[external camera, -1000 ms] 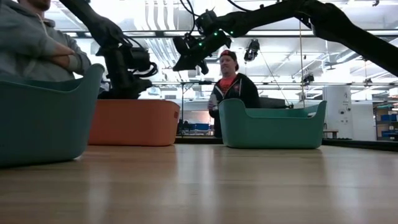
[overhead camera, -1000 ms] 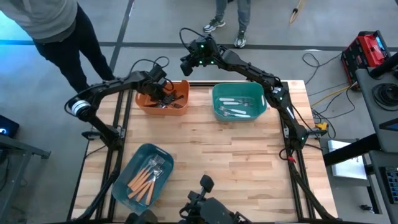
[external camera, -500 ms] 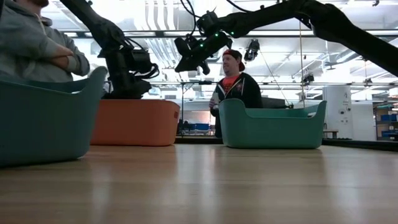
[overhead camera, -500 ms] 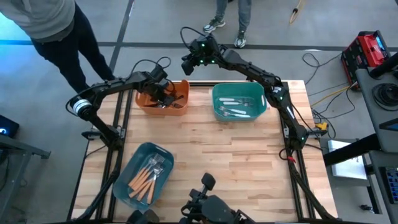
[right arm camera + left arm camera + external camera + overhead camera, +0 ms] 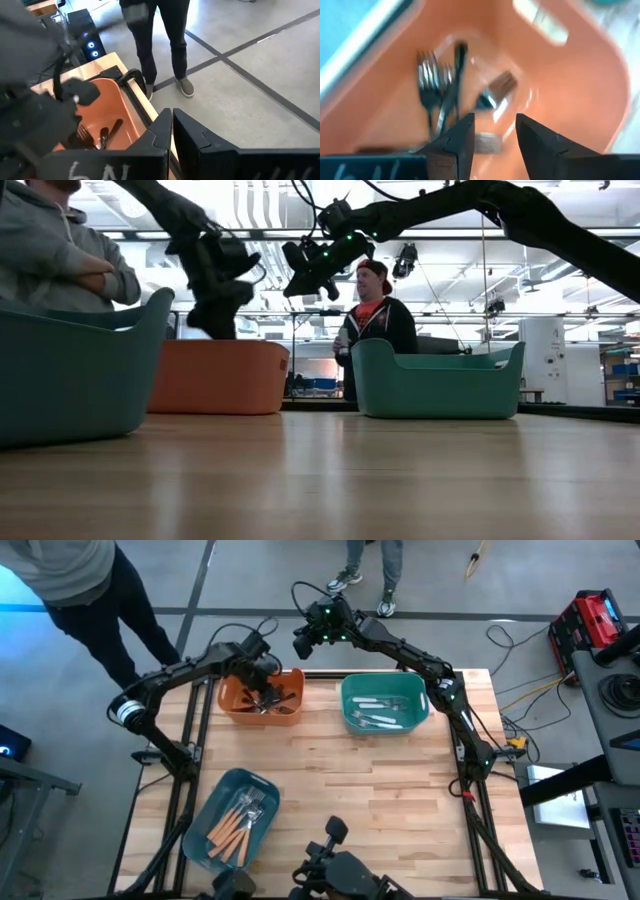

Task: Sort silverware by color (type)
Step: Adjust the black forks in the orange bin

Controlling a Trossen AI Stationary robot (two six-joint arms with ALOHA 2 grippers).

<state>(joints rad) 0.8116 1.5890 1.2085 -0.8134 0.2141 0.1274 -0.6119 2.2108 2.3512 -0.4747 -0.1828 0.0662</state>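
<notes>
Left claw [image 5: 492, 137]: fingers spread and empty, poised over the orange bin [image 5: 290, 710].
Right claw [image 5: 171, 131]: fingers pressed together, parked beyond the worktop's far edge.
White-handled pieces [image 5: 380, 712]: in the green bin [image 5: 350, 720].
Orange-handled forks [image 5: 232, 828]: in the blue bin [image 5: 200, 840].

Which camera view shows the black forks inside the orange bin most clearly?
The left wrist view: it looks straight into the orange bin at the black forks. The high view shows them small and partly under the left gripper; the right wrist view glimpses them; the low view shows only the bin's wall.
</notes>
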